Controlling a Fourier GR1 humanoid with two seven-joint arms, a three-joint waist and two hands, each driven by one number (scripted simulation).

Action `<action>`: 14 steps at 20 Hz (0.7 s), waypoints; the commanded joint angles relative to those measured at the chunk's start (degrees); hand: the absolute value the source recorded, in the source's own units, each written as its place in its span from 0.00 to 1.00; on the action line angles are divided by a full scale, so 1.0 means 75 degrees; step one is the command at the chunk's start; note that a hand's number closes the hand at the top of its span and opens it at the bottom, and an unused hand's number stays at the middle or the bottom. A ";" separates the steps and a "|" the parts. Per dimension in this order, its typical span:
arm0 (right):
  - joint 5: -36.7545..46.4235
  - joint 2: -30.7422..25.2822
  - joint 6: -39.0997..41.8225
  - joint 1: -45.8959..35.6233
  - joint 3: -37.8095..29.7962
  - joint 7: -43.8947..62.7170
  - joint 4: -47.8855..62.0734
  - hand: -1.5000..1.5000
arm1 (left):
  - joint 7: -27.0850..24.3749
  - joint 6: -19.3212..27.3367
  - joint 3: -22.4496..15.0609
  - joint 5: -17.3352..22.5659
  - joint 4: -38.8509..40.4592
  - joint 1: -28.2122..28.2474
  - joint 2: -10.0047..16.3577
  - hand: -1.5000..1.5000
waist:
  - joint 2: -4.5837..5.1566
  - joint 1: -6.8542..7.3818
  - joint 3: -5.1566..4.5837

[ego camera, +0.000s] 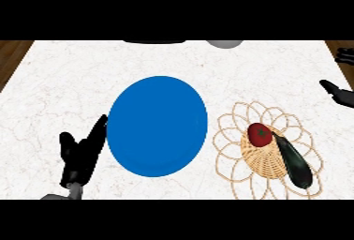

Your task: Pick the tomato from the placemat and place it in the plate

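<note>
Head view, dark vegetable [294,161] touching tomato [260,134]

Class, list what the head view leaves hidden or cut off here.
Right hand: mostly cut off by the view's right edge.
Dark object and grey object at the far side: cut by the top edge, unidentifiable.
Placemat: near rim cut by the bottom edge.
</note>
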 commanded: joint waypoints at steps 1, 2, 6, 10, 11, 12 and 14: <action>0.0175 0.0441 0.0315 -0.0489 -0.0221 -0.1255 0.1413 0.00 | -0.0175 -0.0194 0.0130 0.0037 0.0557 -0.0228 -0.0307 0.50 | -0.0038 -0.0028 -0.0006; 0.0328 0.0172 0.0691 -0.0556 -0.0305 -0.1575 0.1905 0.00 | -0.0028 -0.0124 -0.0059 -0.0081 0.0113 0.0132 -0.0344 0.50 | -0.0047 -0.0017 -0.0005; 0.0660 -0.0339 0.1062 0.0128 -0.0132 -0.1215 0.1067 0.00 | -0.0233 -0.0346 0.0249 -0.0073 0.0524 -0.0092 -0.0379 0.50 | -0.0075 -0.0133 -0.0013; 0.1724 -0.1379 0.1634 0.0112 0.0880 -0.0570 0.0705 0.00 | 0.0103 -0.0160 0.0145 -0.0106 0.0008 0.0103 -0.0249 0.50 | -0.0097 -0.0134 -0.0022; 0.2059 -0.1396 0.1579 0.0058 0.1180 -0.0451 0.0573 0.00 | -0.0037 -0.0306 0.0242 -0.0033 0.0078 0.0212 -0.0147 0.50 | -0.0091 -0.0087 -0.0027; 0.2267 -0.1504 0.1733 0.0220 0.1418 -0.0451 0.0315 0.00 | -0.0029 -0.0243 0.0093 -0.0182 0.0196 0.0118 -0.0250 0.50 | -0.0099 -0.0166 -0.0028; 0.2486 -0.1530 0.1760 -0.0066 0.1723 0.0418 -0.0182 0.00 | 0.0233 -0.0245 0.0173 -0.0057 -0.0306 0.0283 -0.0127 0.50 | -0.0130 -0.0086 -0.0028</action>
